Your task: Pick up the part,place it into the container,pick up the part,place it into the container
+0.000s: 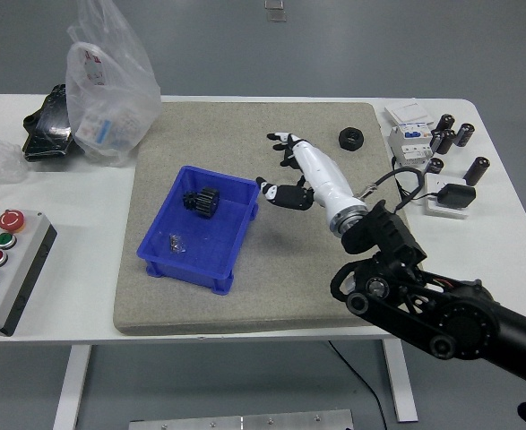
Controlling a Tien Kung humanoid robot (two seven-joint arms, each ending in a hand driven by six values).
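Note:
A blue bin (159, 246) sits on the grey mat (263, 287), left of centre. Two black gears (203, 202) lie at its far end and a small dark part (175, 242) lies near its front. My right hand (279, 166), white with black fingertips, is open and empty over the mat, to the right of the bin and clear of its rim. A small black nut (350, 138) lies on the mat to the hand's right. The larger nut behind the hand is mostly hidden by it.
A clear plastic bag (110, 81) and a black object (47, 121) stand at the back left. A button box (3, 269) is at the front left. A breaker (410, 134), several dark cylinders (451, 134) and a white adapter (446, 197) are at the right.

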